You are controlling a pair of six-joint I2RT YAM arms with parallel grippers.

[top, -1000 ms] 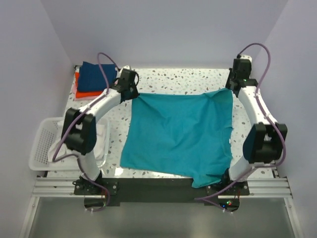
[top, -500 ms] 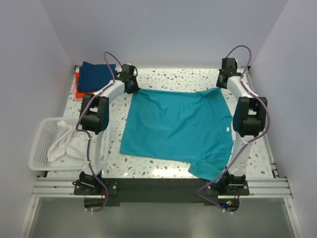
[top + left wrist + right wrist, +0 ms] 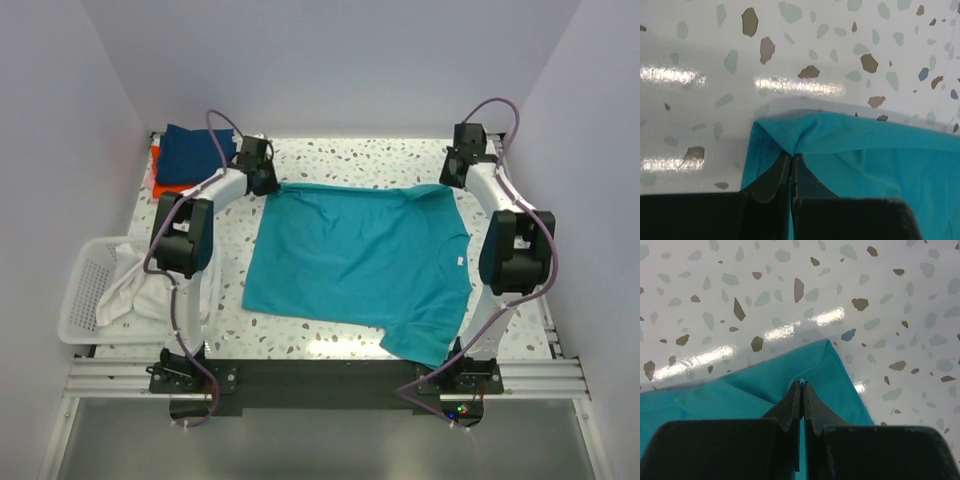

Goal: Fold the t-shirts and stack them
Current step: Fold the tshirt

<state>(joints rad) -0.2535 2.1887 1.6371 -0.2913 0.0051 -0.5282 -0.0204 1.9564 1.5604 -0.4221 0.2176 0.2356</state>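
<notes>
The teal t-shirt [image 3: 360, 255] lies spread on the speckled table, one sleeve hanging toward the near right edge. My left gripper [image 3: 268, 184] is shut on the shirt's far left corner [image 3: 800, 135]. My right gripper [image 3: 449, 181] is shut on the far right corner [image 3: 815, 370]. Both hold the far edge low over the table. A navy blue folded shirt [image 3: 195, 155] lies on an orange-red one [image 3: 160, 178] at the far left corner.
A white slatted basket [image 3: 85, 300] holding white cloth [image 3: 150, 290] stands at the left edge. The walls close in the table's far side and both sides. Bare speckled tabletop [image 3: 360, 160] lies beyond the shirt.
Both grippers have carried the shirt's far edge toward the back of the table and lowered it. The shirt now lies flatter and more spread, with the collar showing.
</notes>
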